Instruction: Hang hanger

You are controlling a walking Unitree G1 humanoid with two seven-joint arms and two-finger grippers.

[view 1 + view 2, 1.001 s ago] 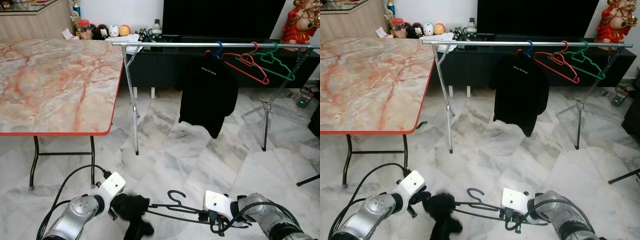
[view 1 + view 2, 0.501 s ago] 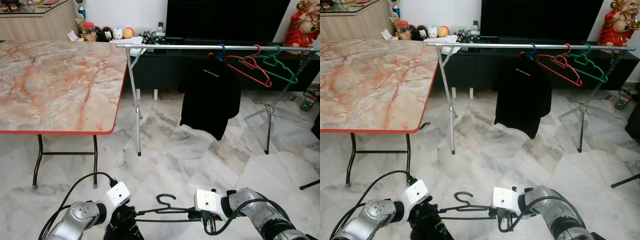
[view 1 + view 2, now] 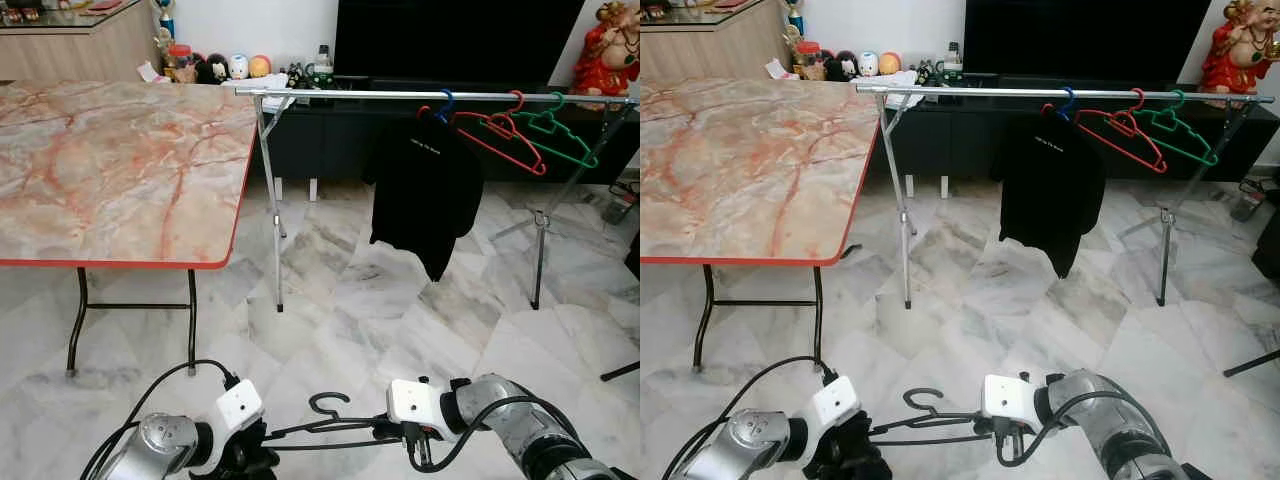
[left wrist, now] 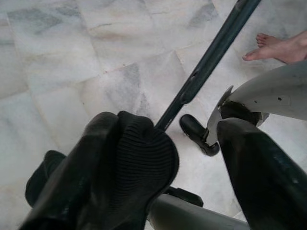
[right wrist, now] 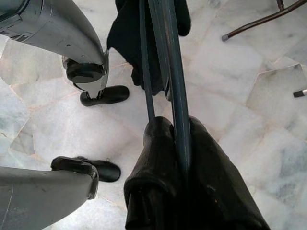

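A black hanger (image 3: 322, 430) lies level well above the floor between my two grippers, hook (image 3: 326, 402) pointing up. My right gripper (image 3: 385, 432) is shut on its right end; in the right wrist view both fingers (image 5: 154, 163) pinch the hanger's bars (image 5: 178, 110). My left gripper (image 3: 250, 457) is at the hanger's left end, where a black knit cloth (image 4: 129, 167) covers one finger. The other finger (image 4: 259, 177) stands well apart from it, so this gripper is open. The clothes rail (image 3: 400, 95) crosses ahead at the back.
A black shirt (image 3: 425, 190), a red hanger (image 3: 497, 137) and a green hanger (image 3: 562, 135) hang on the rail. A marble-topped table (image 3: 110, 170) fills the left. A person's bare foot (image 4: 283, 48) is on the tiled floor. A dark TV cabinet (image 3: 330, 135) stands behind the rack.
The hanger and both grippers have come nearer to me. The black cloth at the left end has moved almost out of the head view.
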